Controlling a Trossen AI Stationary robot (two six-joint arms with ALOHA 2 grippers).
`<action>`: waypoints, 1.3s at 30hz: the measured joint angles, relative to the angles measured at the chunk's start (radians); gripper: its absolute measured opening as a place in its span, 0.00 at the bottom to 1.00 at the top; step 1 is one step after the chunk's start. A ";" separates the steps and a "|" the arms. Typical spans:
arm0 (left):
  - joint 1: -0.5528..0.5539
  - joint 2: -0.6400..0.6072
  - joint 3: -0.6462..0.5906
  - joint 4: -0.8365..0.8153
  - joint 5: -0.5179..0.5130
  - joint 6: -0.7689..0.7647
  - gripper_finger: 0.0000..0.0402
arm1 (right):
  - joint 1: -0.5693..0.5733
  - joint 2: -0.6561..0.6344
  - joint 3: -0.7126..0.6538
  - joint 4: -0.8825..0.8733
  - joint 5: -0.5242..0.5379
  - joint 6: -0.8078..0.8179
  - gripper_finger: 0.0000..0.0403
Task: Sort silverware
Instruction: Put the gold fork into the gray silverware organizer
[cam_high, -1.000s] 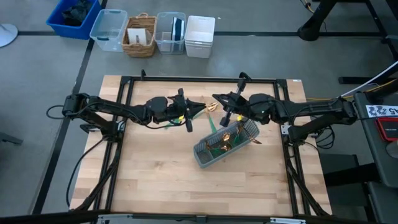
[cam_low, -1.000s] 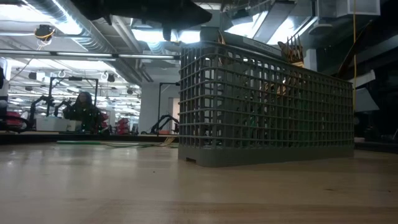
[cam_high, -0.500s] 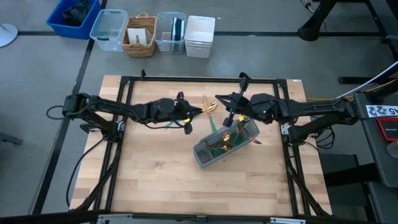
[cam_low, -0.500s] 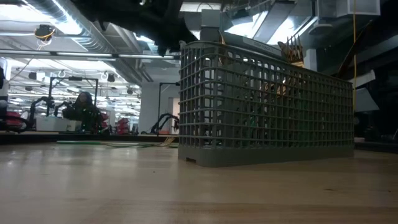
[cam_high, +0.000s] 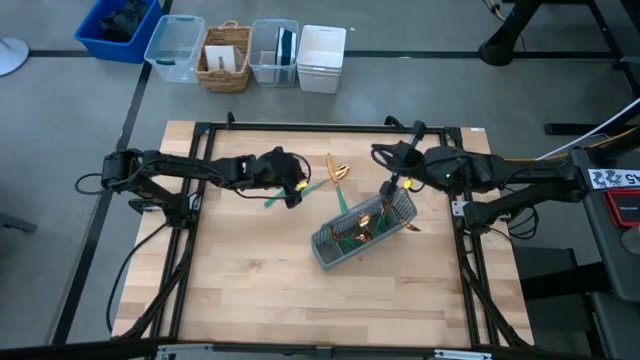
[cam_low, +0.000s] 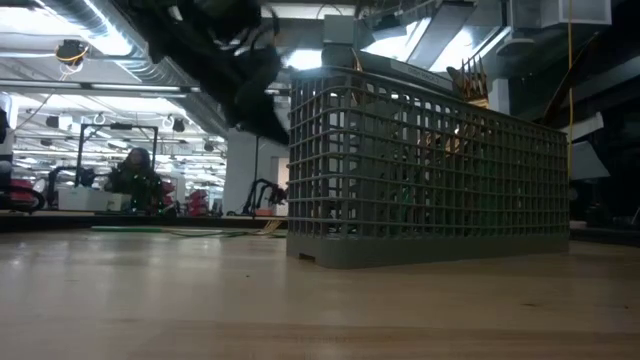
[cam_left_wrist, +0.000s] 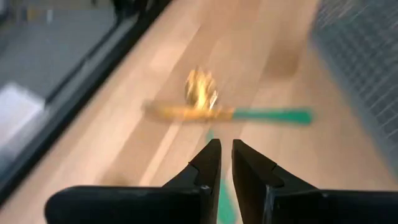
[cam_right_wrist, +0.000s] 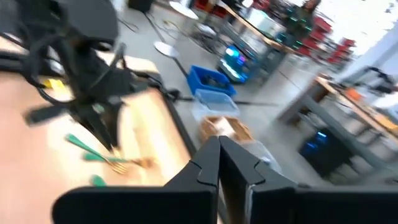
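Loose silverware lies flat on the table between the arms: a fork with a gold head and teal handle, and a second teal handle. More pieces stand in the grey caddy, gold tines sticking out above its rim. My left gripper hovers left of the fork, open by only a narrow gap, holding nothing. My right gripper hangs above the table beyond the caddy's far end, shut and empty.
The caddy sits slantwise, right of the table's middle. A black frame runs round the tabletop. Beyond the far edge, on the floor, stand a blue bin, clear tubs, a wicker basket and a white box.
The two grippers stood close together over the fork and have drawn apart: my left one back toward the table's left edge, my right one toward the right and far edges. The fork now lies in the open between them.
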 joint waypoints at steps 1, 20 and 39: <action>0.014 0.000 0.000 -0.037 -0.001 -0.029 0.08 | 0.000 -0.006 0.000 -0.021 0.028 0.000 0.03; 0.082 0.056 -0.075 -0.294 0.085 -0.251 0.08 | -0.002 -0.047 0.000 -0.352 0.082 0.199 0.03; 0.094 0.198 -0.079 -0.150 0.042 -0.147 0.34 | -0.002 -0.046 0.000 -0.410 -0.050 0.212 0.03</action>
